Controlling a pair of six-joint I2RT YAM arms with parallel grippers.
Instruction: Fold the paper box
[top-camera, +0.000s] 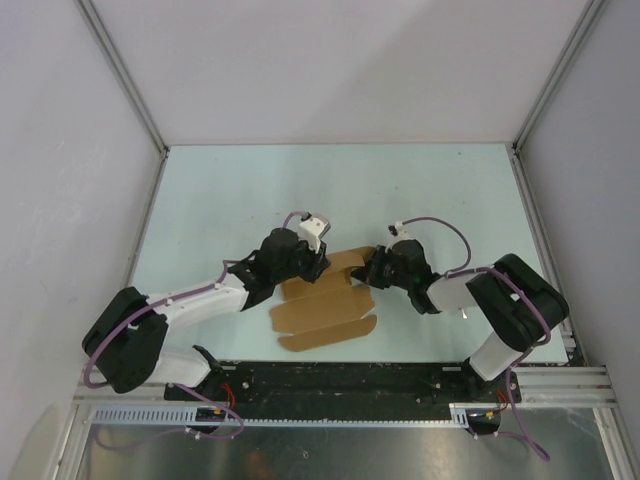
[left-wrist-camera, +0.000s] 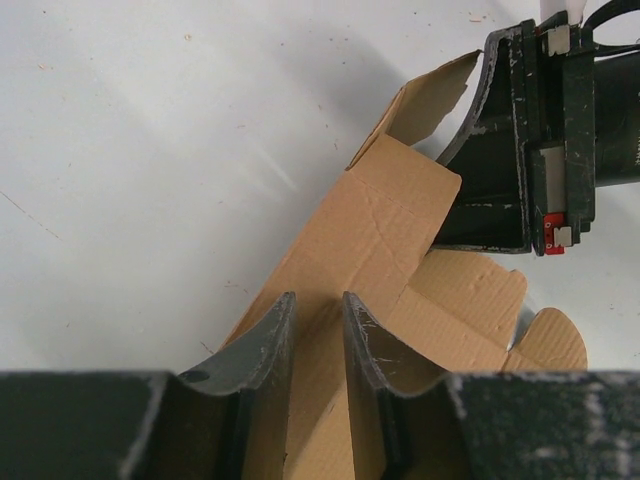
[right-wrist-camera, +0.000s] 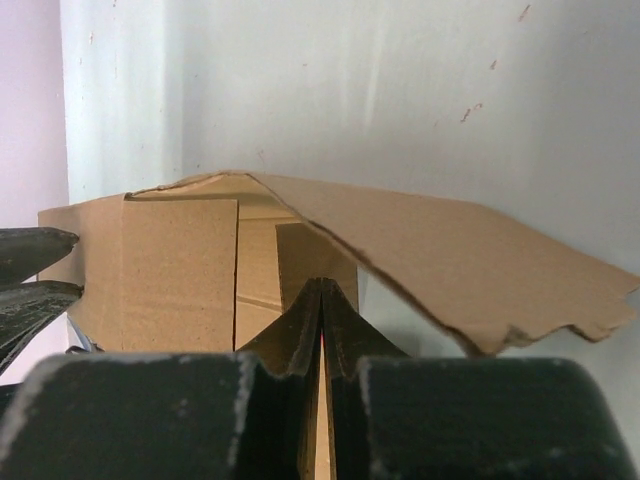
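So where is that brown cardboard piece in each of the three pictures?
Top view: paper box lower centre, between the arms.
Left wrist: paper box centre, running to upper right.
Right wrist: paper box across the middle.
Shared landmark: right tool, shut on it.

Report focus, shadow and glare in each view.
Top external: even light, sharp, with only soft shadows around the paper box. Left wrist: the box is crisp, the left gripper blurs toward the lens, and there is a faint bright streak on the table. Right wrist: the right gripper is out of focus, and the box's raised flap edge is soft.
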